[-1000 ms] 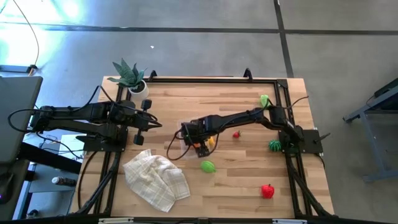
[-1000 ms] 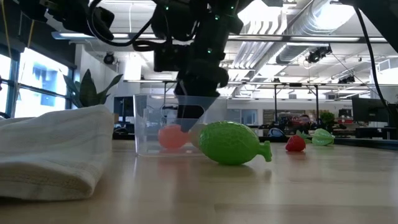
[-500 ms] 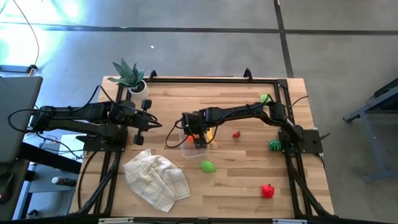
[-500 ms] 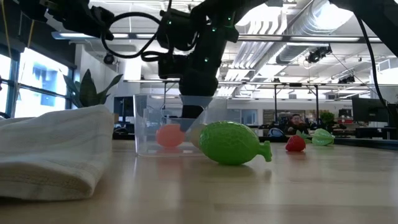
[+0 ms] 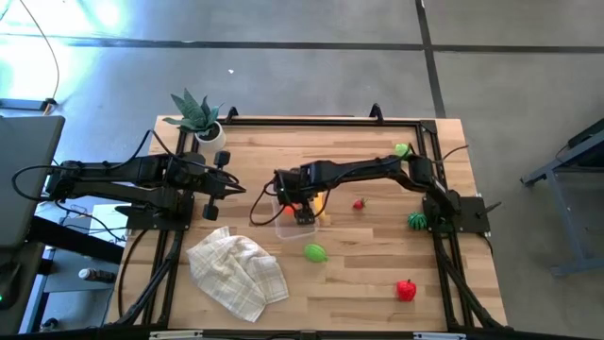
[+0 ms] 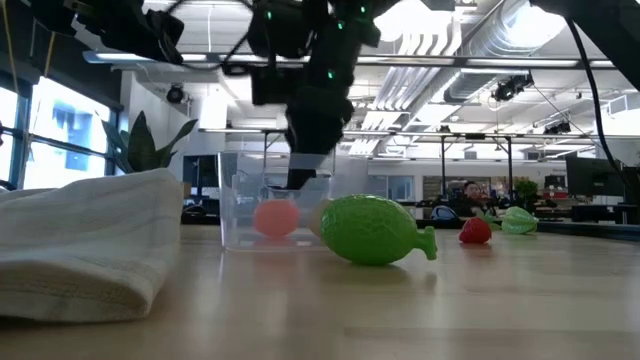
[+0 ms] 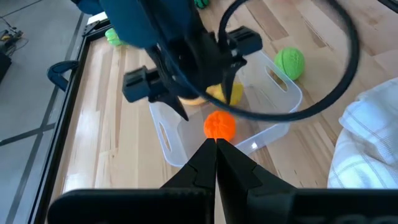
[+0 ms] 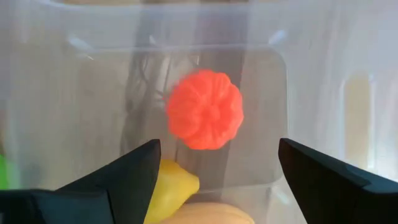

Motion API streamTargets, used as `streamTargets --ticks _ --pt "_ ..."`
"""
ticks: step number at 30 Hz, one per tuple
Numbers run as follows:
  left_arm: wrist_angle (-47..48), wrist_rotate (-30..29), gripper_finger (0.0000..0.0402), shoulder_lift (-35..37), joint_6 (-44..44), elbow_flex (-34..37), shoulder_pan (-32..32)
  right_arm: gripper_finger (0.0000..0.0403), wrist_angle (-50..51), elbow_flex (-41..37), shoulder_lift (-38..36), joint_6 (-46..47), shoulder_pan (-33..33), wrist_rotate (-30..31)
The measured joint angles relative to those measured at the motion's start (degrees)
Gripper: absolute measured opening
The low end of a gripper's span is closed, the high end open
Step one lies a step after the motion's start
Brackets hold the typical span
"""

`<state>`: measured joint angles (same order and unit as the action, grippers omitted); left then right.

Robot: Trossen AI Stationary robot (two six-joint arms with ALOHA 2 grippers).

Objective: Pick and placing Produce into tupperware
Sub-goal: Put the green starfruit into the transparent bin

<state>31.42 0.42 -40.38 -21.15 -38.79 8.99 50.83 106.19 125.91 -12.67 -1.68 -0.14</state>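
Right gripper [image 5: 300, 210]: we log it over the tupperware, pointing down into it; fingers spread wide, released, nothing between them (right wrist view: both dark fingers well apart, orange piece lying free beyond them).
Tupperware [image 5: 286, 228]: clear tub, mid-table, directly under the right gripper; upright, open top. In low view its wall [image 6: 245, 190] stands just behind the green fruit.
Orange fruit [image 8: 204, 109]: ribbed, round; inside the tub, on its floor, below the gripper, between the two fingers' line but not touched. Also seen at [image 7: 219, 125].
Yellow pieces [image 8: 175, 182]: in the tub too, beside the orange fruit, nearer the gripper's wrist; we can't tell which produce exactly.
Green fruit [image 5: 315, 252]: on the table, outside the tub, just past the gripper's tip side, toward the table's front; near the tub, apart from it.
Small red piece [image 5: 359, 203]: on the table, beside the right arm's forearm, apart from the tub.
Red fruit [image 5: 406, 290]: far from the gripper, front-right part of table.
Dark green piece [image 5: 417, 221]: by the right arm's base.
Light green piece [image 5: 402, 150]: far-right corner, behind the arm.
Left gripper [image 5: 230, 190]: arm waits at table's left, tip facing the tub; fingers pressed together, clenched on nothing (left wrist view).
Cloth [image 5: 238, 271]: crumpled, front-left of the tub.
Potted plant [image 5: 198, 117]: back-left corner.
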Motion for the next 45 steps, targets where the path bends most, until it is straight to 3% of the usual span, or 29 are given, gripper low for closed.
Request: streamTargets --ticks 5,16,30,45 --pt "0.00 0.00 0.0003 0.00 0.00 0.00 0.00 0.0316 -0.97 4.04 -0.11 -2.84 -0.25 -0.94" --pt "0.00 0.00 0.0003 0.00 0.00 0.00 -0.02 0.0316 3.75 1.23 -0.02 -0.69 -5.22 -2.87" --pt "0.00 0.00 0.0003 0.00 0.00 0.00 -0.02 0.0316 12.80 1.21 -0.02 7.81 -2.73 -1.52" --pt "0.00 0.00 0.0003 0.00 0.00 0.00 -0.01 0.0316 11.41 1.21 -0.02 11.35 0.64 -2.10"
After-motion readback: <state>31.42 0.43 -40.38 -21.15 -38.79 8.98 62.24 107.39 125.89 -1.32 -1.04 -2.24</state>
